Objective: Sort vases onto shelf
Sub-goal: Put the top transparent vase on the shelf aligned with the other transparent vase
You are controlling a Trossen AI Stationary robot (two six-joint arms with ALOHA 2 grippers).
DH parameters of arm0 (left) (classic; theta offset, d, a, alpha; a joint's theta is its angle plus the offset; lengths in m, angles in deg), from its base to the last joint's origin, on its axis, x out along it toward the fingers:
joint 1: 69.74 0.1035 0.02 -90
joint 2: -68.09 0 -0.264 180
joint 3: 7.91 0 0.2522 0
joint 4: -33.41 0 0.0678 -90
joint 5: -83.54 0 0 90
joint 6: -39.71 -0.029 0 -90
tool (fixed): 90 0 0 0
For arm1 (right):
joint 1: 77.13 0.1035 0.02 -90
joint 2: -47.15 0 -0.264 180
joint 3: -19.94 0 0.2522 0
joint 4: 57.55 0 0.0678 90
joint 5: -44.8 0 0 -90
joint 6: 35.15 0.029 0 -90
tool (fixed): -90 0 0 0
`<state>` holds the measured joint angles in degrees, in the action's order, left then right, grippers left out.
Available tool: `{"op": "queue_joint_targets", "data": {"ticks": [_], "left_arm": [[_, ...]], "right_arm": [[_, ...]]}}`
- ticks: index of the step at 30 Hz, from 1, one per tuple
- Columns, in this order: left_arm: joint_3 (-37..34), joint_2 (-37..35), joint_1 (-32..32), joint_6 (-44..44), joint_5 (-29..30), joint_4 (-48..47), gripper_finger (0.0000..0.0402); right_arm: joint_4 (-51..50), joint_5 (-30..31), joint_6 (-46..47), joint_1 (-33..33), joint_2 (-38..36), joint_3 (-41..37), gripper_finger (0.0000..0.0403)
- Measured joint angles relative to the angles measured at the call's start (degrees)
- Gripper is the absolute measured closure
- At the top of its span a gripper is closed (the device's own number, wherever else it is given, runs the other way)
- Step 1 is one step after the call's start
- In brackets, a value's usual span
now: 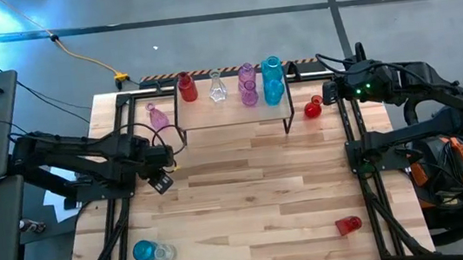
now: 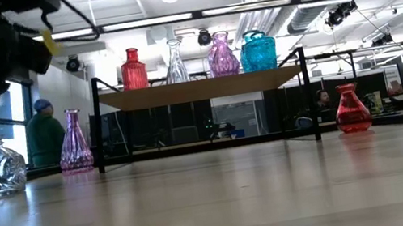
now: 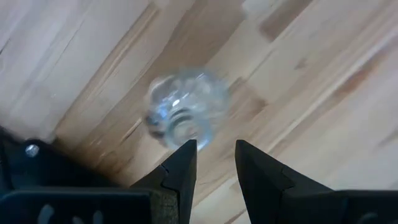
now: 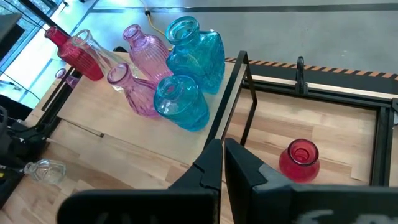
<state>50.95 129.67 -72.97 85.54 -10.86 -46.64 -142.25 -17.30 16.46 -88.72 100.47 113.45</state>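
Left of the shelf (image 1: 235,125), left gripper (image 1: 161,182) hangs part-open and empty above a clear vase (image 3: 181,109), seemingly lining up a grasp, while right gripper (image 4: 222,163), shut, waits beside the shelf's right end.

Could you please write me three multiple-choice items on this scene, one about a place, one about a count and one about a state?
1. Where does the upright red vase on the table stand?
A. On the shelf
B. At the shelf's left-arm end
C. At the shelf's right-arm end

2. How many teal vases are on the shelf?
A. One
B. Two
C. Four

3. What state is the right end effector in?
A. Shut, holding nothing
B. Shut on a red vase
C. Wide open

Answers:
1 C: the high view shows it just past the shelf's leg on the right arm's side.
2 B: the right wrist view shows two teal ones side by side.
3 A: its fingers meet with nothing between them.
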Motion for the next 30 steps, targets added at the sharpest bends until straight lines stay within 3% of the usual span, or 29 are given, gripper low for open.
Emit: {"op": "queue_joint_targets", "data": {"ticks": [30], "left_arm": [[-1.5, 2.3, 0.0, 0.5, 0.4, 2.8, 0.0298]], "right_arm": [[0.0, -0.7, -0.2, 0.0, 0.0, 0.0, 0.0402]]}}
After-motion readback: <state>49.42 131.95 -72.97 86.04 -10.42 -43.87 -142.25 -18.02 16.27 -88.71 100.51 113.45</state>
